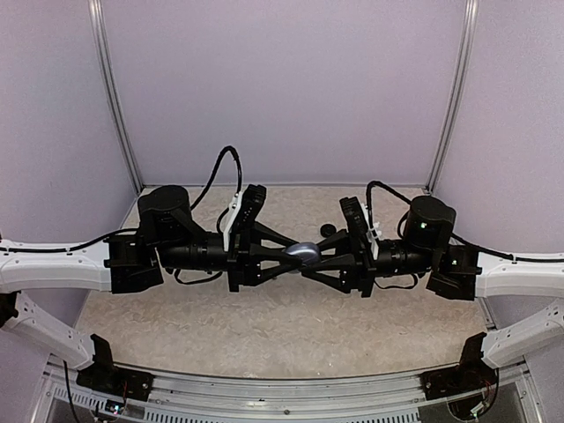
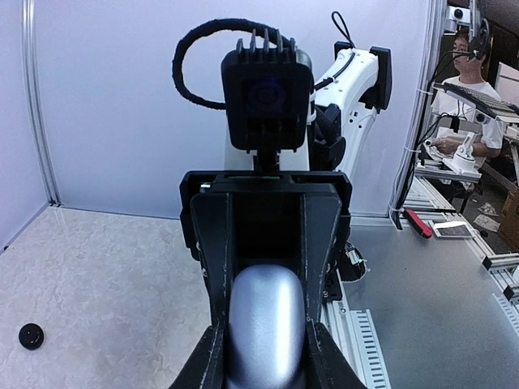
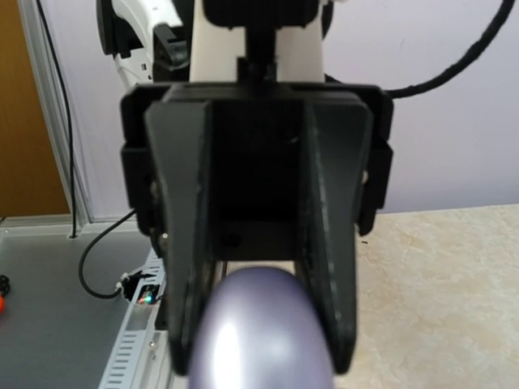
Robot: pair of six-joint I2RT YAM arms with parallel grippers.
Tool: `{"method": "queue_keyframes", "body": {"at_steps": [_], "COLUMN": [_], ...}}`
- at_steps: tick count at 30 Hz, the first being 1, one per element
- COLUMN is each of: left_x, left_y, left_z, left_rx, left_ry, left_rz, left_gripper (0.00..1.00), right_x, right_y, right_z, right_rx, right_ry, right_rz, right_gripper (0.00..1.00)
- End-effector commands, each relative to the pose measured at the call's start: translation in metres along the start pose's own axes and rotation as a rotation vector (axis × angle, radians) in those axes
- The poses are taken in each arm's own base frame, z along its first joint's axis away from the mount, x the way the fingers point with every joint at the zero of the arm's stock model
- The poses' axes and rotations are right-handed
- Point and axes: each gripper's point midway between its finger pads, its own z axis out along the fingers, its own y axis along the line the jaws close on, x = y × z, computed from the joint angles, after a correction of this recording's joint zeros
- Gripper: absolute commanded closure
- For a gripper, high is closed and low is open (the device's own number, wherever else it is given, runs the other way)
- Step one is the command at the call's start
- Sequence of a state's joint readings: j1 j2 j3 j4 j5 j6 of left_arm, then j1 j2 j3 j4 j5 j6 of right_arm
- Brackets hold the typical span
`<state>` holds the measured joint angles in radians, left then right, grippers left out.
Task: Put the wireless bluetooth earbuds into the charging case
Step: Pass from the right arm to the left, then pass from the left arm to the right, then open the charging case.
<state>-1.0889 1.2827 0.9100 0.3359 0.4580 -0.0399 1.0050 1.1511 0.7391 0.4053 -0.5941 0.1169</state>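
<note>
The left gripper (image 1: pixel 291 256) and the right gripper (image 1: pixel 319 256) meet nose to nose in the middle, above the worktop (image 1: pixel 264 326). Between them they hold one silvery rounded body, which I take to be the charging case (image 1: pixel 305 252). In each wrist view the fingers of the opposite gripper lie along both flanks of this body and seem to touch it. But only the left gripper is closed on the case; the right one is opening at its own end.

The case is in the air, well apart from the worktop surface, midway between the two arms. Its long axis lies about level and runs along the line from one gripper to the other, left to right across the worktop. One domed end points to each wrist. I see no seam or open lid, so to me it looks closed, but the fingers cover much of it.

No earbuds are visible in either gripper. A small black round piece (image 1: pixel 328 231) lies on the worktop just behind the right gripper. It is too small for me to say what it is.

My judgement is that the step in hand is preparing the case, either passing it over or opening it. The next move needs one gripper to keep a firm hold while the other works on the lid, without twisting the smooth shell out of the fingers.
</note>
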Motion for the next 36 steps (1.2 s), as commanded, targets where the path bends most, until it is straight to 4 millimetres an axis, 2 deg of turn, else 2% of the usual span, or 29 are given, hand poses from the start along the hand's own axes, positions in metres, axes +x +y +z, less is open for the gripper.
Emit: {"method": "queue_keyframes", "body": {"at_steps": [1, 6, 14, 16, 19, 21, 28, 36], "left_x": [-0.024, -0.024, -0.022, -0.02, -0.02, -0.021, -0.028, -0.04], "left_y": [-0.007, -0.006, -0.005, -0.004, -0.001, 0.003, 0.017, 0.029], "left_z": [-0.001, -0.001, 0.0, 0.001, 0.0, -0.001, -0.01, -0.025], "left_rx": [0.018, 0.015, 0.012, 0.008, -0.014, -0.038, -0.109, -0.157], "left_ry": [-0.068, -0.069, -0.062, -0.057, -0.057, -0.055, -0.076, -0.13], "left_rz": [0.034, 0.032, 0.029, 0.029, 0.026, 0.023, 0.009, -0.004], "left_gripper": [0.86, 0.87, 0.87, 0.83, 0.67, 0.62, 0.59, 0.58], "right_x": [-0.003, -0.003, -0.006, -0.008, -0.01, -0.009, -0.007, -0.005], "right_y": [-0.005, -0.004, -0.002, -0.001, 0.001, 0.002, 0.004, 0.008], "right_z": [0.004, 0.004, 0.003, 0.003, 0.001, 0.001, 0.0, 0.0], "right_rx": [0.02, 0.011, 0.003, -0.001, -0.005, -0.006, -0.019, -0.033], "right_ry": [-0.001, -0.001, -0.011, -0.017, -0.023, -0.022, -0.014, -0.009], "right_rz": [0.011, 0.011, -0.002, -0.005, -0.017, -0.021, -0.044, -0.056], "right_gripper": [0.63, 0.61, 0.72, 0.76, 0.83, 0.87, 0.95, 0.98]}}
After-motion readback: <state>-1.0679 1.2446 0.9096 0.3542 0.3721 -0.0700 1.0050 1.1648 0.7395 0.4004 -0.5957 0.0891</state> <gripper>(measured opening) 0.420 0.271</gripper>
